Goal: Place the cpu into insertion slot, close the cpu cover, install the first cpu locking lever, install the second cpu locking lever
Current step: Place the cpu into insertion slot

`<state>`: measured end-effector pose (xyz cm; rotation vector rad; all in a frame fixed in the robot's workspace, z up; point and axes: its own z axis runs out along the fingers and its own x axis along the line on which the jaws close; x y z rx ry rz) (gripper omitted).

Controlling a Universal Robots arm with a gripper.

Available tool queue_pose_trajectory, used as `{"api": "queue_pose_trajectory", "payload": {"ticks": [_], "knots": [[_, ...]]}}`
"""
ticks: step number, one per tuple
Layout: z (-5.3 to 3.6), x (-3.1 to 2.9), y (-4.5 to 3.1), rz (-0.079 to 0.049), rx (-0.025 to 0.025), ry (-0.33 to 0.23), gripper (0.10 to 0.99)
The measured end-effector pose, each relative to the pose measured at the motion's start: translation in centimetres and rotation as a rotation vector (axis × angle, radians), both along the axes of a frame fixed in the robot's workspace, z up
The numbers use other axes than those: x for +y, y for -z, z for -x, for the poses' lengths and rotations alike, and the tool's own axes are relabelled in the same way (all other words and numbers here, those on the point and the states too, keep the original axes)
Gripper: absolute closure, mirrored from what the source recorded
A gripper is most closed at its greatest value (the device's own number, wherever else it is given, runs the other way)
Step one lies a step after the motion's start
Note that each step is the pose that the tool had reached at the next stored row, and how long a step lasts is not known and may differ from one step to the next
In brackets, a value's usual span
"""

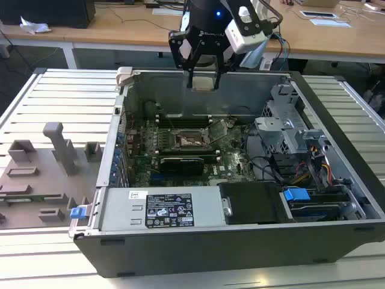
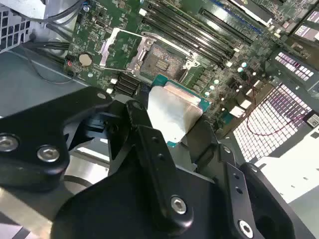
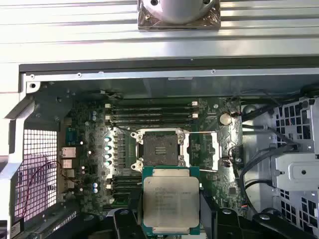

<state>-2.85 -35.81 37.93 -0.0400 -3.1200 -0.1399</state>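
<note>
My gripper (image 1: 203, 77) hangs above the open computer case, shut on the cpu (image 1: 203, 82), a flat silver-topped square chip. In both wrist views the cpu (image 3: 170, 199) (image 2: 173, 110) sits between the black fingers (image 2: 144, 130). It is held in the air, apart from the motherboard. Below it lies the insertion slot (image 3: 160, 148) (image 2: 167, 59) (image 1: 191, 141), bare with its contact field showing. The cpu cover (image 2: 118, 46) (image 1: 219, 127), a thin silvery frame, stands flipped up beside the slot.
The green motherboard (image 1: 180, 162) lies on the case floor, with memory slots (image 3: 149, 112) behind the socket. On the exterior view's right are a drive cage (image 1: 289, 129) and cables (image 1: 264, 165). A power supply (image 1: 162, 208) fills the near side. A grey fixture tray (image 1: 42, 174) sits outside the case.
</note>
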Motion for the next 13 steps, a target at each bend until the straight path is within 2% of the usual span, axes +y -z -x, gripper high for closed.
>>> {"api": "queue_pose_trajectory", "payload": {"ticks": [3,13], "knots": [[0.00,0.00,0.76,0.000,0.0000,0.000,0.541],[0.00,0.00,1.76,0.000,0.0000,0.000,0.541]]}}
